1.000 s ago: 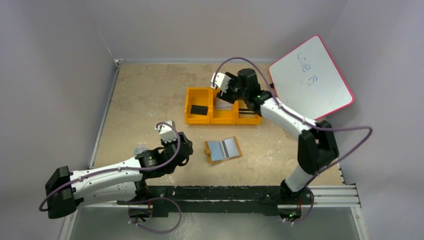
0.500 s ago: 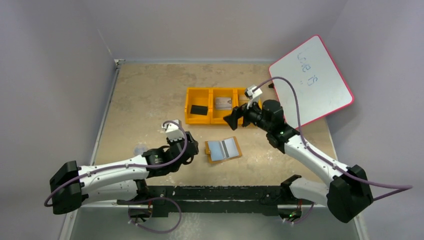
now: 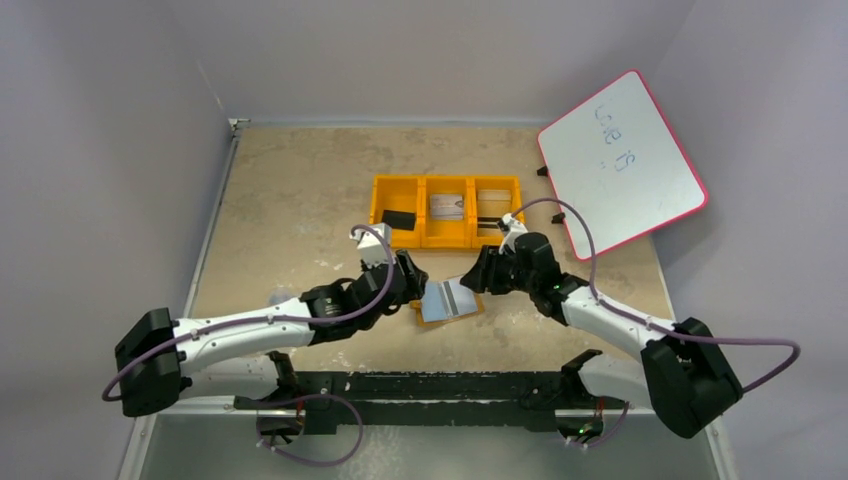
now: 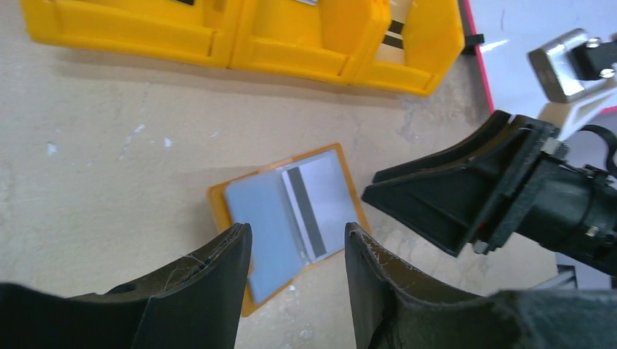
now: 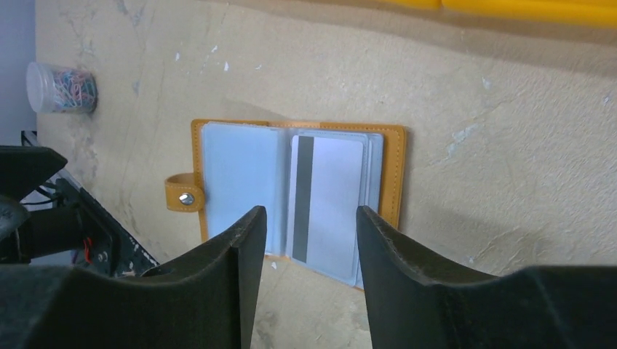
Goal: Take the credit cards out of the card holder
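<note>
**Open card holder lies between two open hands**

The only writing is some blue scribble on the whiteboard (image 3: 620,160) at the upper right of the top view. It is too faint to read. No name or brand shows on the cards or the holder.

The card holder (image 3: 446,299) lies open and flat on the tabletop (image 3: 300,190), near the middle of the top view, below the orange tray (image 3: 420,240). Its long side runs left to right, with the right end tipped a little upward. In the right wrist view its small stud tab (image 5: 183,195) sticks out on the left.

A pale card (image 5: 331,203) sits in the right half. Its black stripe lies next to the fold, and the card's long side runs along the fold too.

The left hand (image 3: 411,284) is just left of the holder. Its fingers are apart and it holds nothing. The right hand (image 3: 478,274) is at the holder's upper right corner, also spread apart and holding nothing.

In the tray, a black block (image 3: 398,219) lies in the left part. One card (image 3: 447,206) is in the middle part and at least two cards are in the right part.
</note>
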Controlling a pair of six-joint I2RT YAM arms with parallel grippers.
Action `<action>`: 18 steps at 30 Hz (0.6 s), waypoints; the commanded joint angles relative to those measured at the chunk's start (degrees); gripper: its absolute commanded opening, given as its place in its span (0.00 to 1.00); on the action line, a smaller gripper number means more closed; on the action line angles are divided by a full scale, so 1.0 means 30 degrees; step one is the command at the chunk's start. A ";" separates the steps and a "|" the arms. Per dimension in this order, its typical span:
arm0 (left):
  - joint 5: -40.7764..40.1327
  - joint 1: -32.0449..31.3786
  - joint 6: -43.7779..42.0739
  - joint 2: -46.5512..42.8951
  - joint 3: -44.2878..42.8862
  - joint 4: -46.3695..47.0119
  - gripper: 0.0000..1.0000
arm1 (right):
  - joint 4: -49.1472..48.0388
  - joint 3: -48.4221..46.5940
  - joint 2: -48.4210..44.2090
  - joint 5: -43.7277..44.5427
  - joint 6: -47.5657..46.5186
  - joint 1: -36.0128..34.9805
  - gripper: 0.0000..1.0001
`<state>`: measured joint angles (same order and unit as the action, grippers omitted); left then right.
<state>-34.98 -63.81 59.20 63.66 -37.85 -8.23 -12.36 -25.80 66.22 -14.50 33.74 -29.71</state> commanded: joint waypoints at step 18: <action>0.3722 0.0016 0.0999 0.6318 -0.1755 0.5028 0.49 | -0.0361 -0.0091 0.2793 -0.0746 -0.0330 -0.0027 0.32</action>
<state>-25.10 -63.81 60.51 81.38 -41.04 2.37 -12.80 -25.23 72.93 -15.09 34.41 -29.71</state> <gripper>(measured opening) 0.489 0.325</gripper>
